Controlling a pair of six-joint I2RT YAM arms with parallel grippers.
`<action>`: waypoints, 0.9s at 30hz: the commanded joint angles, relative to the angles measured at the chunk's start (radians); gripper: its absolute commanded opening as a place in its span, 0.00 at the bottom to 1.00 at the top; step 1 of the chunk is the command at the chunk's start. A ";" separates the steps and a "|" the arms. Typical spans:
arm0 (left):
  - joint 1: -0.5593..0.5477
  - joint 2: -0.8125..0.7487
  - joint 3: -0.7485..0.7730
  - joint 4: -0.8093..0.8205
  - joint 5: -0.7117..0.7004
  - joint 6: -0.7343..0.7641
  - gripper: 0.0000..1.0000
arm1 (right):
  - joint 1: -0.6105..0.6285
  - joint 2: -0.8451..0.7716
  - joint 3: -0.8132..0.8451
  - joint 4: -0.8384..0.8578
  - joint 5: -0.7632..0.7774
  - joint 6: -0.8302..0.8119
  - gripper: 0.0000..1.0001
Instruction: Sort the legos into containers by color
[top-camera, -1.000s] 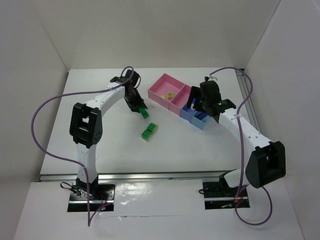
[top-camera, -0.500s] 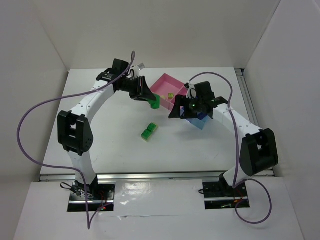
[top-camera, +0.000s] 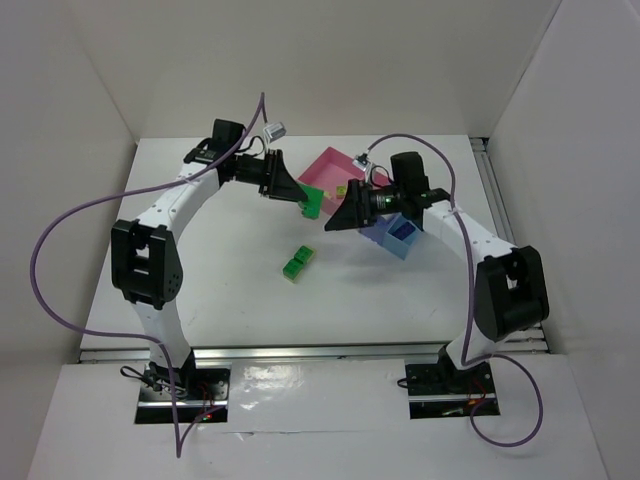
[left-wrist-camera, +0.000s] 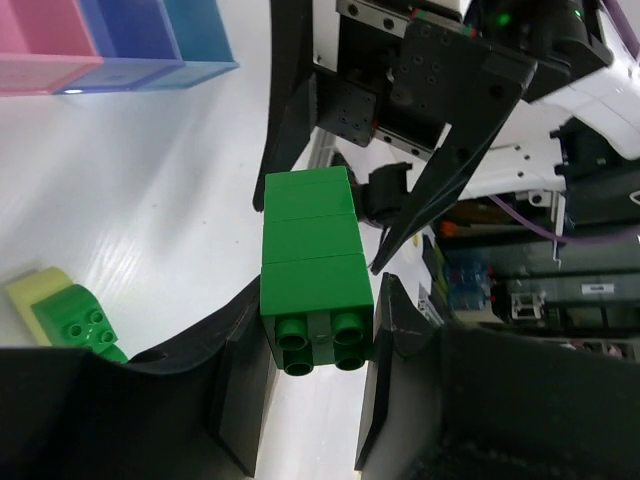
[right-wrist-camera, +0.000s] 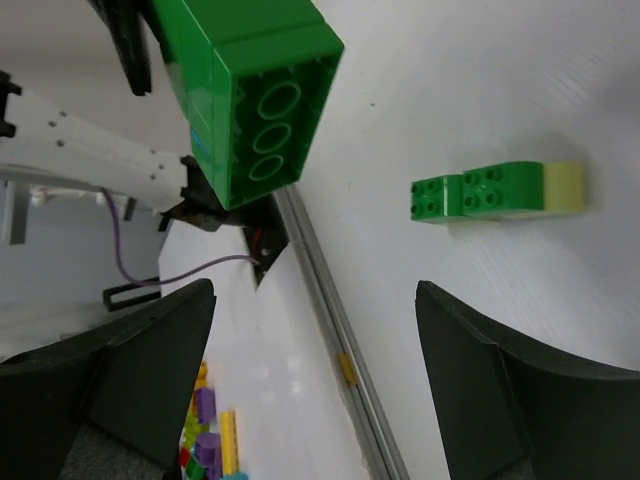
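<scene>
A stack of green legos (left-wrist-camera: 315, 260) is pinched between the fingers of the left gripper (left-wrist-camera: 318, 335). Facing its far end, the right gripper (right-wrist-camera: 312, 340) is spread wide and holds nothing. Below both grippers, a green-and-yellow lego clump (top-camera: 298, 263) lies on the table (top-camera: 220, 285). The containers (top-camera: 320, 165) sit just beside the right gripper.

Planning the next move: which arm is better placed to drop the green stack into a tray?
Left: the left hand is shut on the green stack near the pink tray; the right hand is open, empty.

White table (top-camera: 200, 285) with joined pink-and-blue containers (top-camera: 324, 170) and small green legos (top-camera: 298, 264)
</scene>
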 joint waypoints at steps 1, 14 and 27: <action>0.002 -0.009 -0.025 0.075 0.129 0.021 0.00 | 0.004 0.034 0.074 0.122 -0.131 0.048 0.89; -0.007 -0.029 -0.056 0.126 0.170 0.030 0.00 | 0.051 0.160 0.190 0.324 -0.182 0.184 0.85; -0.017 -0.029 -0.065 0.117 0.177 0.039 0.00 | 0.061 0.189 0.150 0.527 -0.222 0.301 0.23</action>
